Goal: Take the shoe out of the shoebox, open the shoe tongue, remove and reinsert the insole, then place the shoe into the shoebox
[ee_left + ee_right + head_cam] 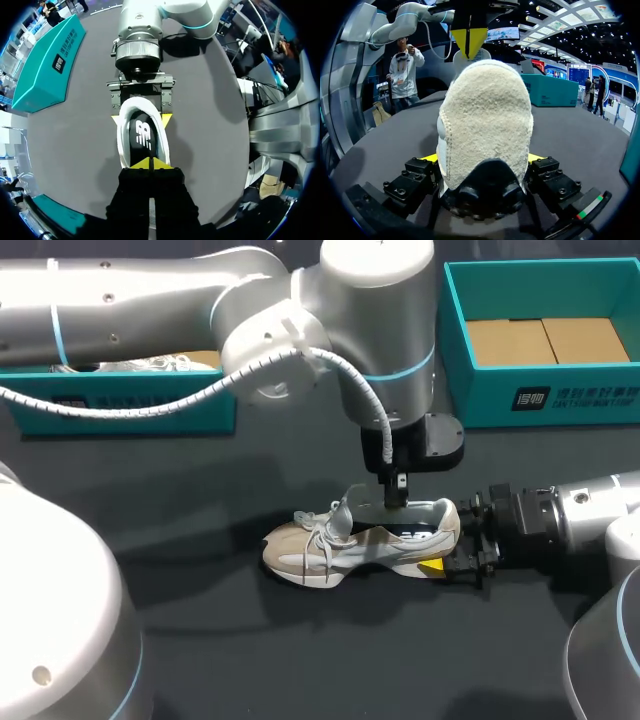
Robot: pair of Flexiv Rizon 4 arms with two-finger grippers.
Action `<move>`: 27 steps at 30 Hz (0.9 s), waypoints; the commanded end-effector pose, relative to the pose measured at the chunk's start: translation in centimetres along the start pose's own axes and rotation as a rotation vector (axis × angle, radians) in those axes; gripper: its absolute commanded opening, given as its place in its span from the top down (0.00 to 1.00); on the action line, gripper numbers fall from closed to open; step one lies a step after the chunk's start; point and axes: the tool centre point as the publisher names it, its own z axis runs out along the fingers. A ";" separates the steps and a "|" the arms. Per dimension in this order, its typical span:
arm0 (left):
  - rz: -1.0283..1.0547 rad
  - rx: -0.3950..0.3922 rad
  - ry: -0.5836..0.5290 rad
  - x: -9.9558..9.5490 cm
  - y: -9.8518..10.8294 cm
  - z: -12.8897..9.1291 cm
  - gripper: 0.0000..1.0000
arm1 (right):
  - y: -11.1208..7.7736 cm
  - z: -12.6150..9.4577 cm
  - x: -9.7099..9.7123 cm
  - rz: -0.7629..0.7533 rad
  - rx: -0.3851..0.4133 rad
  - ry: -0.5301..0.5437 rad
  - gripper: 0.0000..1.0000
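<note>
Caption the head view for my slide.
Right arm grips the shoe by its heel on the table while the left arm has its jaws at the opening.

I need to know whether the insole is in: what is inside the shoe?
Inside the shoe, a dark insole shows at the heel end. The left gripper, tips together, is at the opening, and the insole's toe end cannot be seen.

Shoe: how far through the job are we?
Done: beige-and-white sneaker is out, on the dark table. In hand: right tool clamps its heel; left tool closed at the opening, black insole seated. Left: insole out and back, then return to a teal shoebox.
</note>
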 end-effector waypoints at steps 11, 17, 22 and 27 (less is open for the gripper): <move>0.013 0.009 0.027 -0.6 0.1 4.2 1.00 | 0.0 -0.1 0.0 0.001 0.004 -0.001 1.00; -0.021 -0.017 0.048 -0.9 0.4 5.9 1.00 | 0.0 -0.1 0.0 0.001 0.004 -0.001 1.00; -0.040 -0.032 0.063 -1.0 1.0 7.0 1.00 | 0.0 -0.1 0.0 0.001 0.004 -0.001 1.00; -0.013 -0.039 0.095 -0.7 1.7 7.6 1.00 | 0.0 -0.1 0.0 0.001 0.004 -0.001 1.00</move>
